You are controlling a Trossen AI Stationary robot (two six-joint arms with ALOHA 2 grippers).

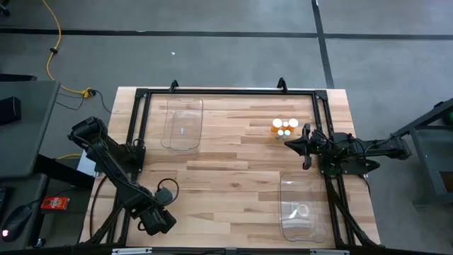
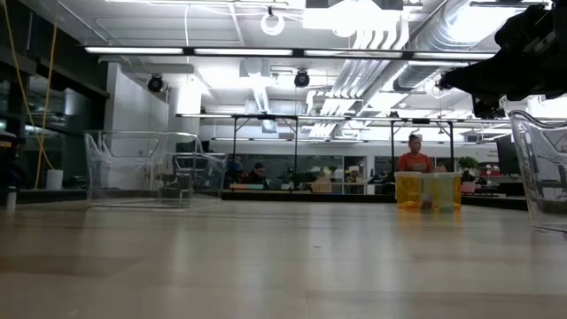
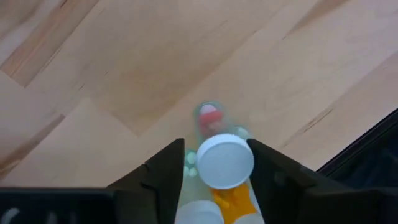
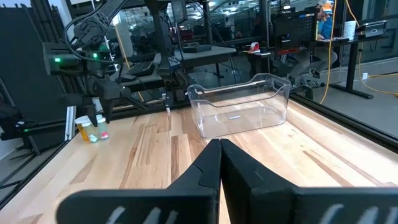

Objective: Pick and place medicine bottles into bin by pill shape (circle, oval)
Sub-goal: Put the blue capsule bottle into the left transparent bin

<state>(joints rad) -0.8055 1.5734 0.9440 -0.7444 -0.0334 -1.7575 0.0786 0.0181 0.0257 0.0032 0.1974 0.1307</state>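
My left gripper (image 3: 217,163) points down at the table's near left corner (image 1: 161,221). It stands open over a small cluster of medicine bottles, one finger on each side of a white-capped bottle (image 3: 225,160). An orange bottle (image 3: 235,200) and a clear one holding a red pill (image 3: 210,117) stand right by it. The right wrist view shows this cluster (image 4: 93,132) on the wood under the left arm. A second cluster of medicine bottles (image 1: 284,127) stands at the far right. My right gripper (image 4: 219,155) is shut and level, waiting beside that cluster (image 1: 289,142). My left gripper comes from above with its fingers (image 3: 264,168) beside the white cap's rim (image 3: 249,155). On the other side a narrow gap shows between finger and cap. I cannot tell whether either finger touches the bottle, which stands upright on the table.
A clear bin (image 1: 182,124) sits at the far left and another clear bin (image 1: 304,205) at the near right. A black frame (image 1: 134,127) runs along the table's edges, close to the left gripper (image 3: 367,143). People sit in the room beyond the table.
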